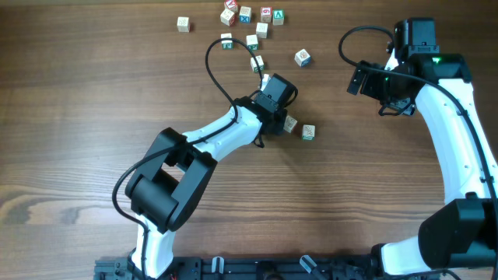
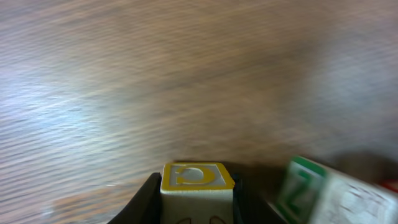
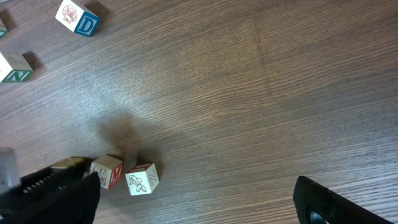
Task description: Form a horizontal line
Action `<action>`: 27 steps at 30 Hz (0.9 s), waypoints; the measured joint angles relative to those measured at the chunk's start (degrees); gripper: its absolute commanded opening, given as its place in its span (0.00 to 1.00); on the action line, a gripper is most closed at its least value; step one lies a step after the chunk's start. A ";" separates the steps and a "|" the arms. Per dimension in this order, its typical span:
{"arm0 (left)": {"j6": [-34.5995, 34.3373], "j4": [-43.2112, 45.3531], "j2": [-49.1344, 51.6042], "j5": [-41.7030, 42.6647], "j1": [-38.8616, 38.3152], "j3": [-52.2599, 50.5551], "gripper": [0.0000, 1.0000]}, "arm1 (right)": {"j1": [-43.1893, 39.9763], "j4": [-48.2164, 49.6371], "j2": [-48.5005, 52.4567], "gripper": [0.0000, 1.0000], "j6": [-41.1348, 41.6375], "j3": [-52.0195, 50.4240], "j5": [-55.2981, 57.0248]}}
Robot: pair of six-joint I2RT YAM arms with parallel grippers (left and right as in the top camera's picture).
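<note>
Read the lettering first. The yellow-faced cube [image 2: 198, 177] carries a rounded yellow letter in a square frame, either C or G; you cannot settle which. Just to its right, across a narrow gap, the Z cube [image 2: 303, 190] shows a green Z. In the right wrist view the D cube [image 3: 78, 17] shows a blue D beside a shell drawing, and the N cube [image 3: 13, 67] at the left edge shows a green N. The left pincer [image 2: 198, 196] is drawn in to a narrow gap and pinches the yellow-faced cube between its black fingers [image 2: 148, 199]. The right pincer [image 1: 380, 92] stands spread wide over the wooden table [image 1: 93, 117], gripping nothing. Locate the horizontal line [image 1: 290, 123] near the table's middle, directly right of the left pincer. There the red-lettered cube [image 3: 107, 171], its letter an M, and the drawing cube [image 3: 142, 179] lie close side by side. The loose cubes [image 1: 245, 13] lie scattered toward the far edge.
</note>
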 measured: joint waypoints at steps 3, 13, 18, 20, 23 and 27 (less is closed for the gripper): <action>2.34 -0.02 0.00 3.78 -0.11 0.04 0.04 | 0.00 -0.02 0.00 1.00 0.00 0.00 0.00; 5.31 -0.68 0.00 8.90 -0.20 0.15 0.04 | -0.35 -0.07 0.00 1.00 0.81 0.00 0.00; 5.35 -1.11 0.00 11.21 -0.20 0.22 0.04 | -4.98 -0.22 0.00 1.00 2.86 0.00 -1.49; 5.38 -1.11 0.00 12.00 -0.20 0.22 0.04 | -8.02 -0.22 0.00 1.00 2.93 0.00 -3.37; 5.35 -1.11 0.00 12.98 -0.33 0.22 0.04 | -11.69 -0.33 0.00 1.00 3.10 0.00 -5.73; 3.98 -1.05 0.00 12.79 -0.92 0.22 0.04 | -14.21 -1.29 0.00 1.00 3.28 0.00 -7.50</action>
